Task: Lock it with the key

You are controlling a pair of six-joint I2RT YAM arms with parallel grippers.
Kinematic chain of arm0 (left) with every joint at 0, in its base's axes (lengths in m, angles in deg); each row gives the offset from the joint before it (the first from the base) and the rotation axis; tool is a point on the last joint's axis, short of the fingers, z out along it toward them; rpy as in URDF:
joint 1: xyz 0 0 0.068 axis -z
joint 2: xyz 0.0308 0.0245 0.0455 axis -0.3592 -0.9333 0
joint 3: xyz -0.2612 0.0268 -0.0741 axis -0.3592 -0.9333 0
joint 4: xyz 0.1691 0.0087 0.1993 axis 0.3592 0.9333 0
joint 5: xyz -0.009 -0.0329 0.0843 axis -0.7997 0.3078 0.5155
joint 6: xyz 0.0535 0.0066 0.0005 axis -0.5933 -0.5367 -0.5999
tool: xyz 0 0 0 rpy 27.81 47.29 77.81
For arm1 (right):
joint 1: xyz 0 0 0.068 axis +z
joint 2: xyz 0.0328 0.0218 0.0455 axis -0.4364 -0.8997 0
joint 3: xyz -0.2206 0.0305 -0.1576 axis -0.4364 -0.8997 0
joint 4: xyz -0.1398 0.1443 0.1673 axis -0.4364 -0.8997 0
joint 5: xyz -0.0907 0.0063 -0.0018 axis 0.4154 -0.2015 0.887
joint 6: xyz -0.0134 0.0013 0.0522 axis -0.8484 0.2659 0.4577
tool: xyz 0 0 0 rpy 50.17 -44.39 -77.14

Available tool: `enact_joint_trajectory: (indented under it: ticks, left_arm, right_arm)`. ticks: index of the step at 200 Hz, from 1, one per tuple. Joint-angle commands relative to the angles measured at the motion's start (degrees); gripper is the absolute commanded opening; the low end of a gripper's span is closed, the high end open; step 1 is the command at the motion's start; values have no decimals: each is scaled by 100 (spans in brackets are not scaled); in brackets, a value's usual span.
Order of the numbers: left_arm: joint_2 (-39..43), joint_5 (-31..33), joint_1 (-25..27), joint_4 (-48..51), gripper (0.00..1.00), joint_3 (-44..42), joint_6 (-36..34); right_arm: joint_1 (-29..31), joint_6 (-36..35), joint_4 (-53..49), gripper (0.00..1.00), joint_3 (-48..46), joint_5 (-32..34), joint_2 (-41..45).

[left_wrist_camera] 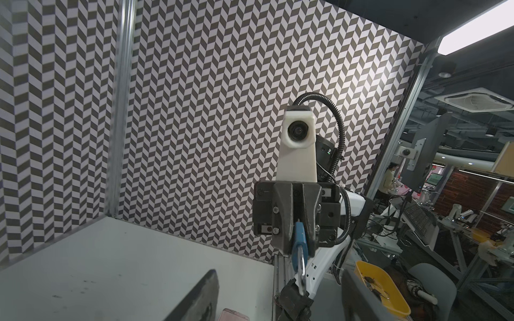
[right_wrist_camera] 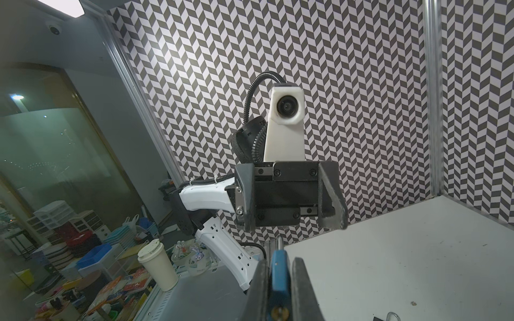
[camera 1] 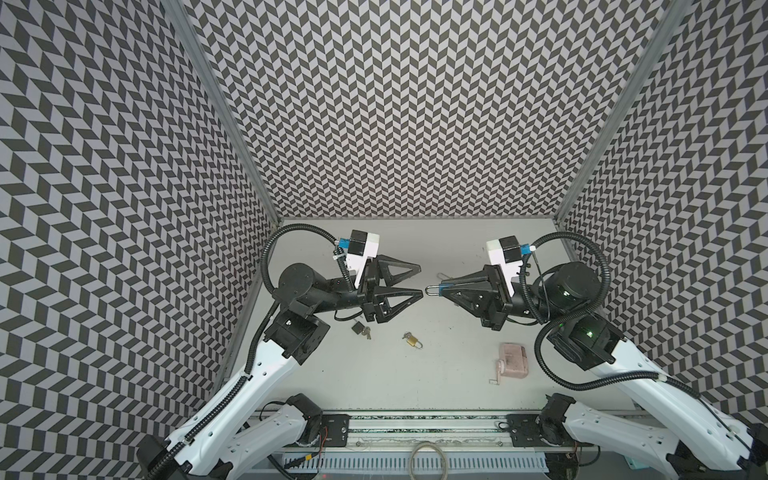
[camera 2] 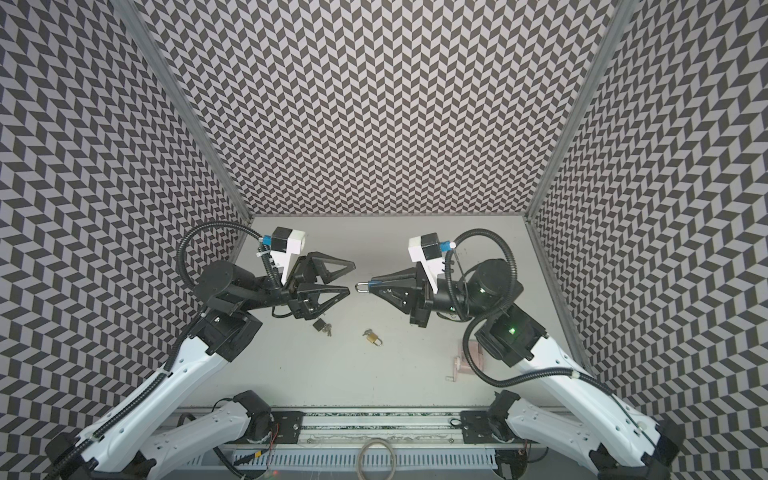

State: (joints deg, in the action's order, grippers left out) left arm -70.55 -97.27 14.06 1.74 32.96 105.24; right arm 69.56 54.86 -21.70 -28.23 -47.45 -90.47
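Right claw (camera 1: 441, 289) clamps blue padlock (camera 1: 446, 285) — left claw (camera 1: 420, 281) spread wide, empty.

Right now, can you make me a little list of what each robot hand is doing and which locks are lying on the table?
left gripper: open, holding nothing, tips facing the right gripper
right gripper: shut on the blue padlock, shackle sticking out toward the left gripper
dark padlock: lying on the table near the left gripper, keys at it
brass padlock: lying near the middle, a key at it
pink item: lying on the right side; can't tell what it is
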Motion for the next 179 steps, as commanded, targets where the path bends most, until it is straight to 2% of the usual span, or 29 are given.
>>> enact_joint_trajectory:
  ticks: [1, 46, 91, 129, 148, 179]
  left_arm:
    - [-60, -81, 207, -34, 64, 161, -145]
    - [-69, -42, 285, -47, 53, 166, -178]
    - [-82, -19, 286, -70, 34, 193, -179]
    - [-26, -32, 288, -96, 34, 193, -182]
    - [-25, -44, 286, -122, 26, 188, -173]
    - [-26, -57, 283, -131, 20, 183, -160]
  right_arm:
    - [-17, 50, 480, 0, -7, -70, 65]
    - [-17, 44, 513, 0, -22, -25, 74]
    - [-15, -40, 406, 0, -23, 22, 65]
    - [-17, -147, 225, 0, -16, 202, 83]
    - [-16, -157, 191, 0, -27, 225, 82]
    - [-17, -183, 141, 0, -35, 270, 80]
